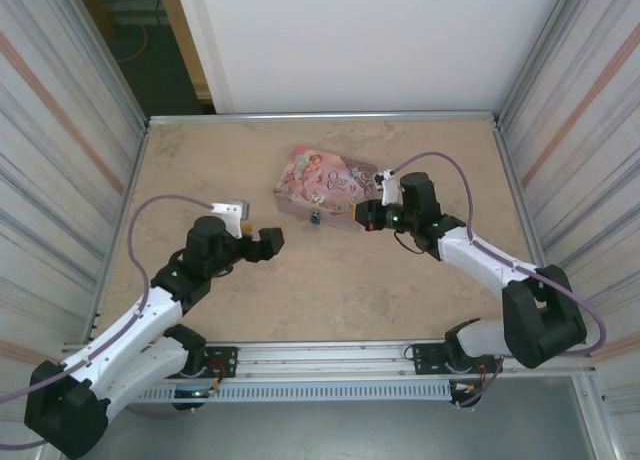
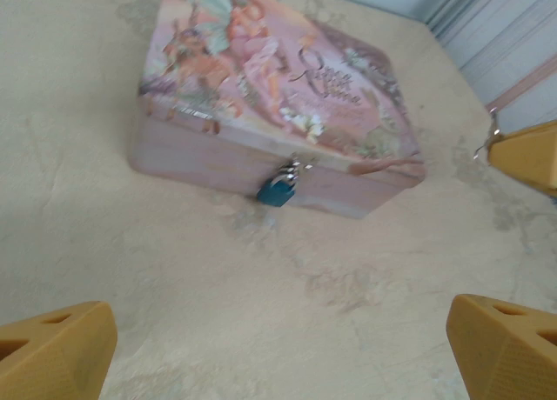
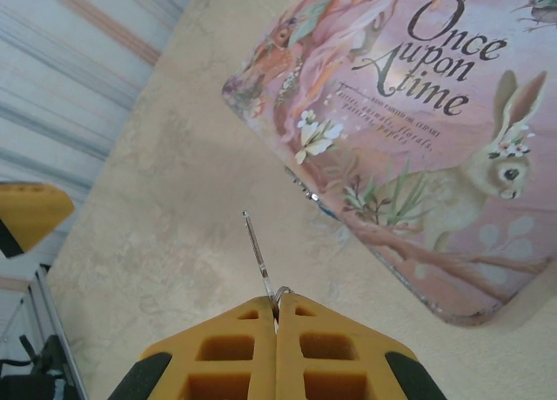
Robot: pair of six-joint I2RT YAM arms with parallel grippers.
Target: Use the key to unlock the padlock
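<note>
From above, the pink tin box (image 1: 325,185) lies on the table (image 1: 200,160). The tiny blue padlock (image 1: 316,218) hangs at the middle of the tin's near wall. The left gripper (image 1: 270,242) sits near the tin's near-left corner, apart from it. The right gripper (image 1: 366,216) is just beside the tin's right end.

In the left wrist view, the padlock (image 2: 278,190) hangs by its silvery shackle from the tin's (image 2: 270,113) front clasp. The left gripper (image 2: 283,335) is spread wide and empty.

In the right wrist view, the right gripper (image 3: 277,317) is clenched on the key (image 3: 255,243). The key's thin blade points out beside the tin's (image 3: 418,113) edge, not touching it.
</note>
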